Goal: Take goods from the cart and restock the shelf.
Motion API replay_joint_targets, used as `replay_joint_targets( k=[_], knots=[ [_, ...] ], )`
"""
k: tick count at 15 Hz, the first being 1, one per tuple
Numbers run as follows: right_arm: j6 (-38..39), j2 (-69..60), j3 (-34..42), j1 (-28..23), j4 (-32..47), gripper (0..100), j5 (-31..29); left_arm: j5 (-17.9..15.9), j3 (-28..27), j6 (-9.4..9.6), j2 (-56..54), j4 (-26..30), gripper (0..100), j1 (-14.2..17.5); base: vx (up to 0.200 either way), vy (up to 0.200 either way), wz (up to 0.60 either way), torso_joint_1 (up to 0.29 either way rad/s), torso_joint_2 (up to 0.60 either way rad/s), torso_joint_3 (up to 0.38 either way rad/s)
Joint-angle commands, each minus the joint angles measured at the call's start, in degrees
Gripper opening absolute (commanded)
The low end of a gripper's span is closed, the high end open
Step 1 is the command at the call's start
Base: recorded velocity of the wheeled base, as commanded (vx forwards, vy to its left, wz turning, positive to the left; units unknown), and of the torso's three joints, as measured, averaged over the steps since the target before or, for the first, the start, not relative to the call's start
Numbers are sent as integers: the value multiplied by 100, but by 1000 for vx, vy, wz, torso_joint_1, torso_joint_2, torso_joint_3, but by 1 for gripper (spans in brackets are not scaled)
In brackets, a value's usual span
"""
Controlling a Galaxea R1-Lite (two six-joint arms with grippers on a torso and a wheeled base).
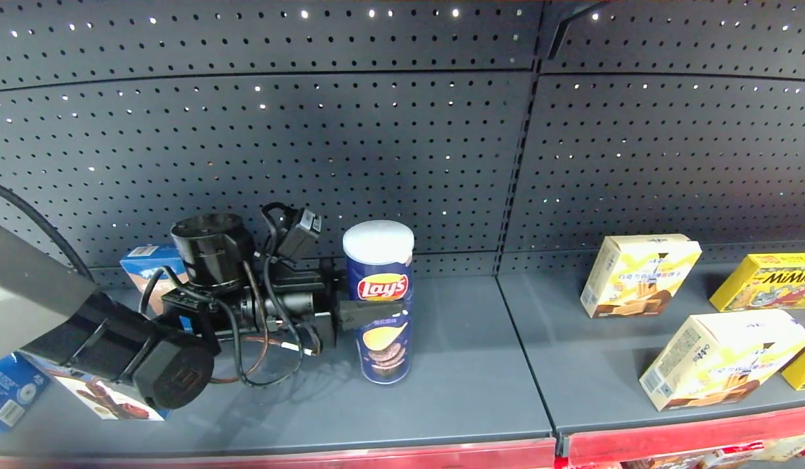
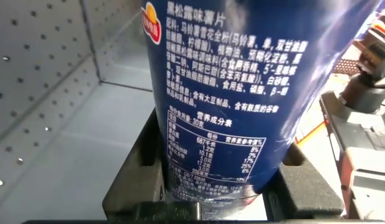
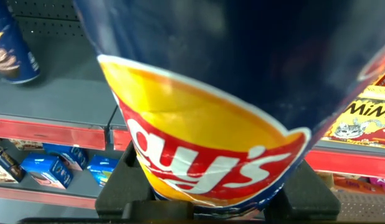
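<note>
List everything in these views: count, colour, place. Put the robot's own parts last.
standing chip can: one, dark blue with a white lid, upright on the shelf's left section
second chip can: one, dark blue with yellow and red, off the shelf, in the right hand
blue boxes: at least two, at the shelf's left end, partly behind the arm
cream boxes: two, right section
yellow boxes: two, far right edge
lower blue boxes: several, on the shelf below
shelf: one, grey with a red front edge
pegboard: dark, behind the shelf
left hand: black, fingers on either side of the standing chip can
right hand: black, clamped on the second chip can
</note>
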Motion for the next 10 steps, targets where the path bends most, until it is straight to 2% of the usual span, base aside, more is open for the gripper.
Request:
replay_joint_targets(
  k=[1, 6, 10],
  knots=[
    [-6, 16, 4, 1, 1, 0, 4, 92, 491, -10, -282, -277, 0, -74, 0, 0, 0, 0, 0, 0],
    [3, 7, 13, 1, 1, 0, 4, 286, 1440, -62, -273, -1165, 0, -170, 0, 0, 0, 0, 0, 0],
    [-6, 7, 101, 1, -7, 0, 4, 330, 1493, -186, -229, -1402, 0, -161, 0, 0, 0, 0, 0, 0]
  ],
)
